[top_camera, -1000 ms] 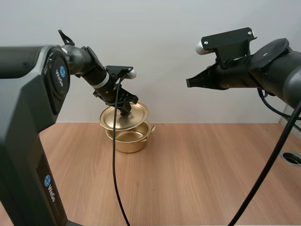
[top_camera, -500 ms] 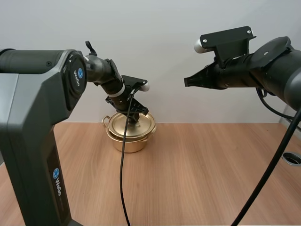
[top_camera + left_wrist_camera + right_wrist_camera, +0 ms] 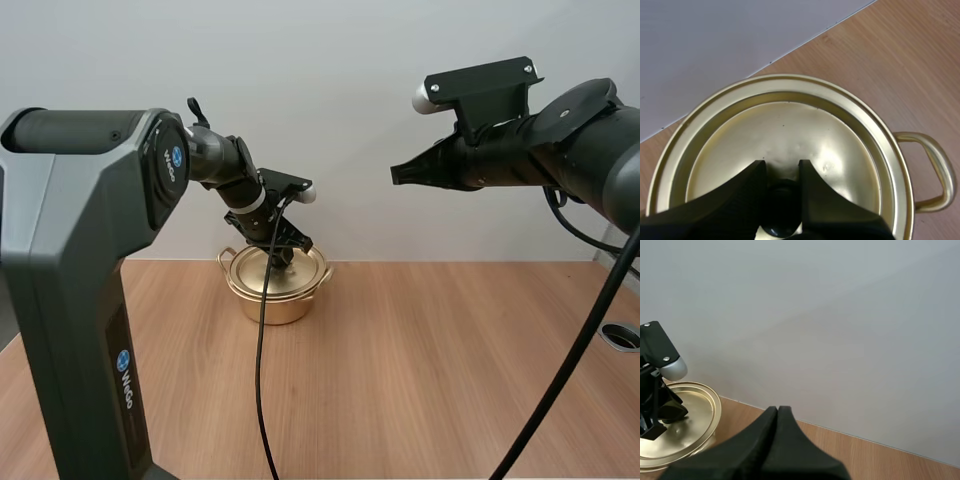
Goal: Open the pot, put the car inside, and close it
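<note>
The lid [image 3: 306, 264] sits on the golden pot [image 3: 275, 302]!
The left pincer [image 3: 281, 257] pinches its black knob [image 3: 781, 202]; the right pincer [image 3: 400, 172] hangs high over the table [image 3: 430, 370], closed on nothing.

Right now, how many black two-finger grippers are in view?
2: left gripper pinching the black knob of the gold metal lid; right gripper shut, high above the wooden table.

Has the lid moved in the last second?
Yes. The lid, held by the left claw, has dropped from above the pot onto its rim.
</note>
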Available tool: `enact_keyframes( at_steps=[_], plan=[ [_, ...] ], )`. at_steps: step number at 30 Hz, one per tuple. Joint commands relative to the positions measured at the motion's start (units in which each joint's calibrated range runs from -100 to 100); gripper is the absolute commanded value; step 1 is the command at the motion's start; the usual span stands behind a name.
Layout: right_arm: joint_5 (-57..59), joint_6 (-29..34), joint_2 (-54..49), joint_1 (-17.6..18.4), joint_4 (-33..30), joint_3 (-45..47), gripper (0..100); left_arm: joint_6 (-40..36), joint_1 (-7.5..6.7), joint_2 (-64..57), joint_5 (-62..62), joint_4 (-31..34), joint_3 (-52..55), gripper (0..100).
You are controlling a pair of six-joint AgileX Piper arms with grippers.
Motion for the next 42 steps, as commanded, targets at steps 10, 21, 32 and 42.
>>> enact_keyframes(
  at_steps=[10, 21, 32, 42],
  plan=[
    [-1.64, -0.23, 0.07, 0.01, -0.01, 1.38, 0, 1.45, 2.0, -12.68, 14.2, -10.17, -4.73, 100],
    [-10.44, -8.01, 0.07, 0.01, 0.93, 9.1, 0, 18.62, 17.68, -60.8, 22.67, -35.85, 15.5, 100],
    [-11.84, -11.23, -7.06, 0.01, 12.11, 9.36, 0, 28.1, 23.87, -99.98, 24.43, -63.92, 50.43, 100],
    [-28.32, -14.28, -16.59, 0.01, 12.0, 18.34, 0, 23.22, 17.91, -102.34, 8.16, -50.13, 55.33, 100]
  ],
)
